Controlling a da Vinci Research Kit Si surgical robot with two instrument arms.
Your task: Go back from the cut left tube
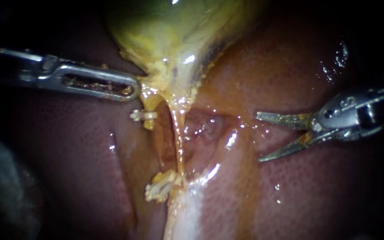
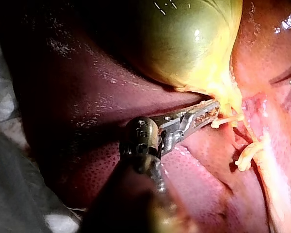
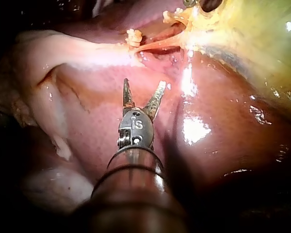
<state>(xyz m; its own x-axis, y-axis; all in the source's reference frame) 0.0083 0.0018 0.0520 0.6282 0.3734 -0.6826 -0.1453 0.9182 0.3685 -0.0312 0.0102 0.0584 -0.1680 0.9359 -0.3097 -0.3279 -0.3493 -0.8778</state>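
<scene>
The green-yellow gallbladder [image 1: 174, 26] [image 2: 189, 39] [image 3: 252, 34] narrows toward two tubes. The left tube is cut: its upper stump carries a white clip [image 1: 142, 115] [image 2: 216, 124] [image 3: 169, 17]. Its lower stump carries clips [image 1: 160, 189] [image 2: 245, 162] [image 3: 133, 36]. The right tube [image 1: 178, 138] runs whole beside the gap. My left instrument [image 1: 132, 89] [image 2: 211, 112] is shut on the gallbladder's yellow neck tissue just above the upper clip. My right instrument [image 1: 258, 137] [image 3: 143, 83] has two thin blades standing open with nothing between them, over the liver, well to the right of the tubes.
Dark red liver [image 1: 290, 66] [image 2: 87, 97] [image 3: 223, 126] surrounds the tubes on both sides, wet and shiny. A pale whitish band of tissue [image 1: 187, 213] runs down from the lower clips. Grey cloth [image 2: 9, 184] lies beside the liver behind my left instrument.
</scene>
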